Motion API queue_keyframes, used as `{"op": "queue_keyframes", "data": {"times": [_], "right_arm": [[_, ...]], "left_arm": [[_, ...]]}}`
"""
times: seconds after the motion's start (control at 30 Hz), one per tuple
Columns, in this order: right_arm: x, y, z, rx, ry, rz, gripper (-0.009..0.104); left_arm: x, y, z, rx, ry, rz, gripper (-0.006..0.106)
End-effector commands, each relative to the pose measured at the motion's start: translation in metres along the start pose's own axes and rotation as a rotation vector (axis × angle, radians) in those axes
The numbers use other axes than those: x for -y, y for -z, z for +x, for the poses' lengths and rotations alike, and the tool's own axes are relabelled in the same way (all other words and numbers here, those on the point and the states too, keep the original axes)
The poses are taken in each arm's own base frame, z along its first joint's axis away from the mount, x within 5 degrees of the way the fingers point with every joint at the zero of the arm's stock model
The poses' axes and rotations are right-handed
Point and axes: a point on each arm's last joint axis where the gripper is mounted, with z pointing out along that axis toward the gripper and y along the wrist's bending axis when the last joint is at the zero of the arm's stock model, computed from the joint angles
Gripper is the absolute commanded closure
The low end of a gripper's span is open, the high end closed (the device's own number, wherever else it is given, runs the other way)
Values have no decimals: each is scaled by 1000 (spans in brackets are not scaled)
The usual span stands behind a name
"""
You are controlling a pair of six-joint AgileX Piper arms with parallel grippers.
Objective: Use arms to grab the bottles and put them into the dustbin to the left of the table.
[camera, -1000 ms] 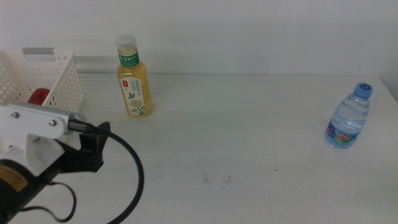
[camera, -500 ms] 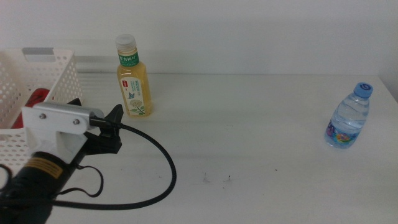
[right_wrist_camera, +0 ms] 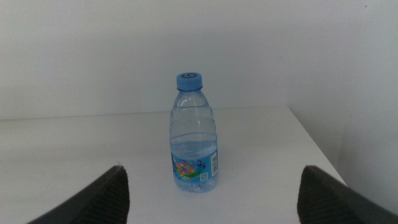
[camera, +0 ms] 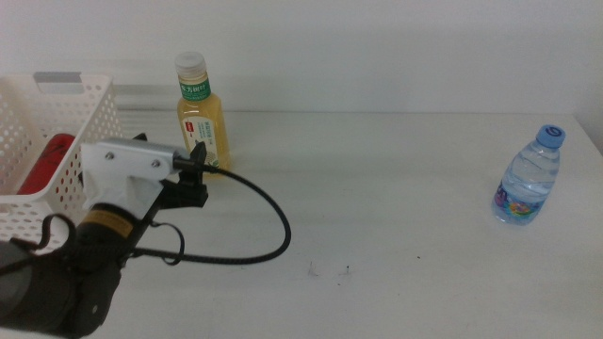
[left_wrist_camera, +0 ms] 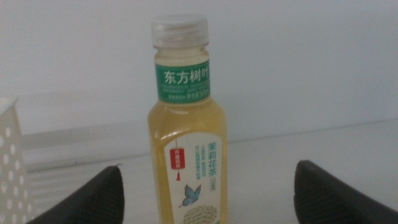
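Note:
A tall yellow tea bottle [camera: 203, 118] with a white cap and green label stands upright at the table's back left. My left gripper [camera: 195, 174] hovers just in front of it, open; the left wrist view shows the tea bottle [left_wrist_camera: 186, 143] centred between the wide-spread jaws. At the far right of the table a small clear water bottle [camera: 529, 177] with a blue cap stands upright. The right wrist view shows this water bottle [right_wrist_camera: 194, 137] ahead of my open right gripper [right_wrist_camera: 211, 193], which is out of the middle view. The white perforated dustbin [camera: 89, 132] at the left holds a red can [camera: 47, 160].
The white table [camera: 377, 188] has a few tiny dark specks [camera: 330, 272] near its front centre. The left arm's black cable [camera: 254, 247] loops over the table in front of the tea bottle. The table's right edge lies close beyond the water bottle.
The left arm has moved from the dustbin's front toward the right and back, bringing its gripper close in front of the tea bottle. Both bottles stand where they were.

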Motion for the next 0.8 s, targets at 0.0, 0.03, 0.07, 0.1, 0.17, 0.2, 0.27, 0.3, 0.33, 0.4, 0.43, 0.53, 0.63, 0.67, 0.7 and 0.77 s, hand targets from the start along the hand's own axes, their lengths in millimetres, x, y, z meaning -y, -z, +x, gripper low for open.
{"op": "queue_keyframes", "data": {"times": [0.0,0.03,0.07,0.1,0.17,0.2,0.27,0.3,0.33,0.4,0.43,0.53,0.63,0.67,0.7,0.77], "right_arm": [[1,0,0,10,9,9,2],[1,0,0,10,9,9,2],[1,0,0,10,9,9,2],[1,0,0,10,9,9,2],[1,0,0,10,9,9,2],[1,0,0,10,9,9,2],[1,0,0,10,9,9,2],[1,0,0,10,9,9,2],[1,0,0,10,9,9,2],[1,0,0,10,9,9,2],[1,0,0,10,9,9,2],[1,0,0,10,9,9,2],[1,0,0,10,9,9,2],[1,0,0,10,9,9,2],[1,0,0,10,9,9,2],[1,0,0,10,9,9,2]], "left_arm": [[1,-7,-2,-7,5,-4,7],[1,-9,-2,-18,7,-6,7],[1,-11,-3,-23,8,-6,7],[1,-13,-3,-37,8,-5,7],[2,-16,-2,-65,9,-5,7],[2,-18,-2,-74,10,-4,7],[2,-19,-1,-93,10,-4,7],[2,-20,-1,-95,11,-4,7],[2,-22,-4,-83,9,0,7],[2,-25,-4,-84,11,-4,7],[2,-26,-3,-89,12,-6,7],[1,-28,4,-89,38,-15,7],[1,-29,9,-101,41,-20,7],[0,-30,9,-100,43,-22,7],[0,-30,10,-97,42,-23,7],[0,-34,11,-97,45,-27,7]]}}
